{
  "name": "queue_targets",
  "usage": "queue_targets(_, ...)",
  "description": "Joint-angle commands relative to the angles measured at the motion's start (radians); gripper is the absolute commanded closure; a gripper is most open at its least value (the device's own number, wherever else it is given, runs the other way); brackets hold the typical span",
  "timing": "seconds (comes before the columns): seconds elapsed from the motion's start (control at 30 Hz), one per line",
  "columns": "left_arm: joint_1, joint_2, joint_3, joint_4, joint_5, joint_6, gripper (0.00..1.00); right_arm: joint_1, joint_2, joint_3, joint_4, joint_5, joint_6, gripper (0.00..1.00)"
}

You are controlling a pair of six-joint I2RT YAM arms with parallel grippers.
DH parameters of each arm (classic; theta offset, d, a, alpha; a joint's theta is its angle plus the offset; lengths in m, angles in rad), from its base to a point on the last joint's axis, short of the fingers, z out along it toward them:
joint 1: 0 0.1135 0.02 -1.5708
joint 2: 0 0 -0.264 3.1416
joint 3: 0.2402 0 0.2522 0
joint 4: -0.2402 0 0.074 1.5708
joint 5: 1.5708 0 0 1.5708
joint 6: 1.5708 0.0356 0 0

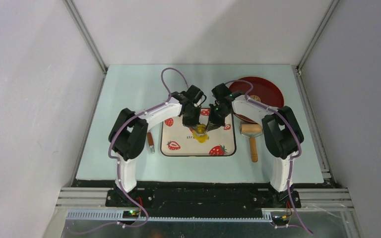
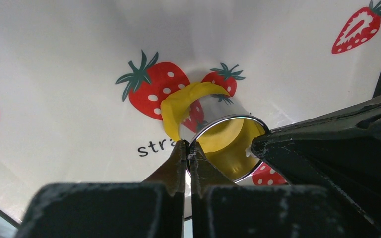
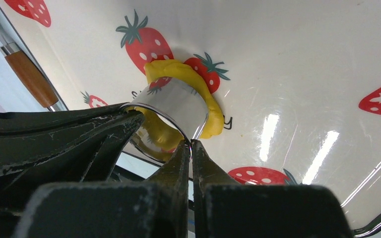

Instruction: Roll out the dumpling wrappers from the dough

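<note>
Edges: the strawberry-print tray (image 1: 188, 148) sits mid-table on the pale mat (image 1: 129, 99), its near edge parallel to the arm bases. Bare mat runs all around it, widest to the far left. On the tray's right side lies a wooden rolling pin (image 1: 252, 135), close to the rim but apart from it. A red plate (image 1: 258, 88) sits behind that, at the far right. Just beside the tray's left edge lies a wooden-handled tool (image 1: 150, 141). White enclosure walls close in the left, right and far sides.

Both arms reach inward and meet over the tray's centre, wrists nearly touching, so there is little room between them.

Grip: the left gripper (image 2: 188, 148) is clenched, with the thin wall of the metal ring cutter (image 3: 171, 106) pinched between its tips. The right gripper (image 3: 191, 148) is likewise clamped tight on the ring's rim, at another point. The ring stands tilted.

The dough (image 2: 176, 106) is bright yellow, soft and smooth-skinned. It lies on the tray's centre beside the printed lettering, over two printed strawberries. One part curls as a thick arc around the ring's outside. More yellow shows inside the ring, against its wall. We cannot tell whether the two parts are joined.
</note>
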Motion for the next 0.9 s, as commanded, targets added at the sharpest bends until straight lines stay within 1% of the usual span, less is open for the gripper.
queue_targets(0.0, 0.005, 0.006, 0.002, 0.032, 0.030, 0.002, 1.00, 0.003, 0.018, 0.020, 0.032, -0.006, -0.009, 1.00)
queue_targets(0.47, 0.013, 0.017, 0.001, 0.032, 0.044, 0.010, 1.00, 0.009, 0.038, 0.020, 0.043, -0.014, -0.005, 1.00)
queue_targets(0.87, 0.010, -0.021, -0.019, 0.032, 0.052, 0.000, 1.00, 0.016, -0.002, 0.020, 0.031, -0.009, -0.002, 1.00)
